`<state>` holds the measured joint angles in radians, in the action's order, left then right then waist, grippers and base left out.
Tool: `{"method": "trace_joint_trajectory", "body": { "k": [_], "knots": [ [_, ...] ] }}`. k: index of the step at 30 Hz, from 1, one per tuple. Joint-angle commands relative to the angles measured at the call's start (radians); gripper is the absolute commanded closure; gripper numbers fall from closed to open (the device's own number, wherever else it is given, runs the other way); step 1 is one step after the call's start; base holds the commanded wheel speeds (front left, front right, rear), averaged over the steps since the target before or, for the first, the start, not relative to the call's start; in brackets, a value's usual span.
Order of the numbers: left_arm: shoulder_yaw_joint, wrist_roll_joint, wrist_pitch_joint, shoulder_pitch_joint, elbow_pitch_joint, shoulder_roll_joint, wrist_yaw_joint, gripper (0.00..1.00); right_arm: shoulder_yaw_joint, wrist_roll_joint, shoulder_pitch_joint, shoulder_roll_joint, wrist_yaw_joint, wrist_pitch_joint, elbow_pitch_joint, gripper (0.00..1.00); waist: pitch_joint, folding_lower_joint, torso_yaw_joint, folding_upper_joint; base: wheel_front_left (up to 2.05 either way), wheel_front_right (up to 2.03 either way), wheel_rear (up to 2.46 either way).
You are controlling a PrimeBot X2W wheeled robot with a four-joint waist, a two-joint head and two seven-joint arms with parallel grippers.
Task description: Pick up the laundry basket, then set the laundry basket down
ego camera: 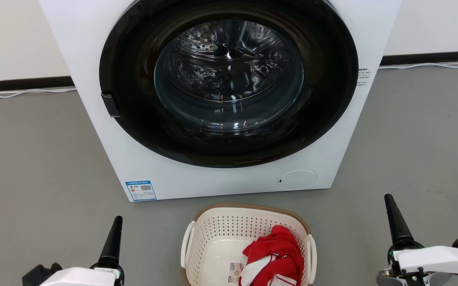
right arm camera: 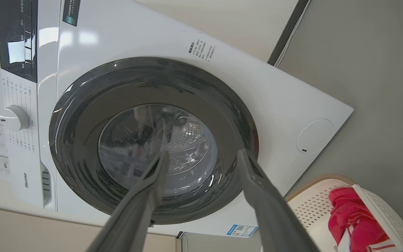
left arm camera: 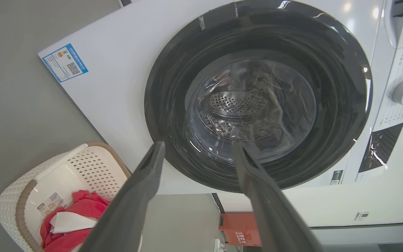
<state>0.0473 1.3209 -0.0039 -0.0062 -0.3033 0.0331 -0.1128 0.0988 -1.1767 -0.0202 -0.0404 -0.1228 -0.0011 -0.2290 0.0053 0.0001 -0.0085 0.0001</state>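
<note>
Left wrist view has the left hand [left arm camera: 198, 148] spread wide and empty, its fingers aimed at the washing machine [left arm camera: 117, 87] door. Between the two hands, the laundry basket [ego camera: 217, 234] sits on the grey floor [ego camera: 34, 167] just before the machine, with a red and white garment [ego camera: 274, 254] inside. The right hand [right arm camera: 201, 155], apart from the basket, is also wide open and holds nothing.

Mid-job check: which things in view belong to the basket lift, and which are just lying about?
Job: basket.
Lying about: washer; red cloth in the basket; wall cable; orange box.
</note>
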Motion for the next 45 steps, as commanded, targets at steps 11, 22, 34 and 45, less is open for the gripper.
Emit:
{"method": "trace_joint_trajectory", "body": {
  "k": [11, 22, 34, 45],
  "knots": [
    [0.004, -0.180, -0.039, -0.010, 0.045, 0.010, 0.014, 0.00, -0.022, 0.203, -0.004, -0.014, -0.004, -0.042, 0.047, 0.00, 0.002, -0.0001, -0.004, -0.0001, 0.00, 0.00, 0.00],
    [-0.008, -0.370, -0.071, 0.007, 0.067, 0.011, 0.024, 0.00, -0.036, 0.371, 0.000, -0.019, -0.004, -0.074, 0.046, 0.00, 0.000, -0.0001, -0.008, -0.0001, 0.00, 0.00, 0.00],
    [-0.019, -0.529, -0.106, 0.019, 0.076, 0.012, 0.033, 0.00, -0.051, 0.532, 0.004, -0.026, -0.005, -0.109, 0.047, 0.00, -0.001, -0.0001, -0.012, -0.0001, 0.00, 0.00, 0.00],
    [-0.017, -0.663, -0.136, 0.027, 0.083, 0.013, 0.036, 0.00, -0.061, 0.657, 0.009, -0.028, -0.005, -0.138, 0.051, 0.00, -0.001, -0.0001, -0.013, -0.0001, 0.00, 0.00, 0.00]
  ]
}}
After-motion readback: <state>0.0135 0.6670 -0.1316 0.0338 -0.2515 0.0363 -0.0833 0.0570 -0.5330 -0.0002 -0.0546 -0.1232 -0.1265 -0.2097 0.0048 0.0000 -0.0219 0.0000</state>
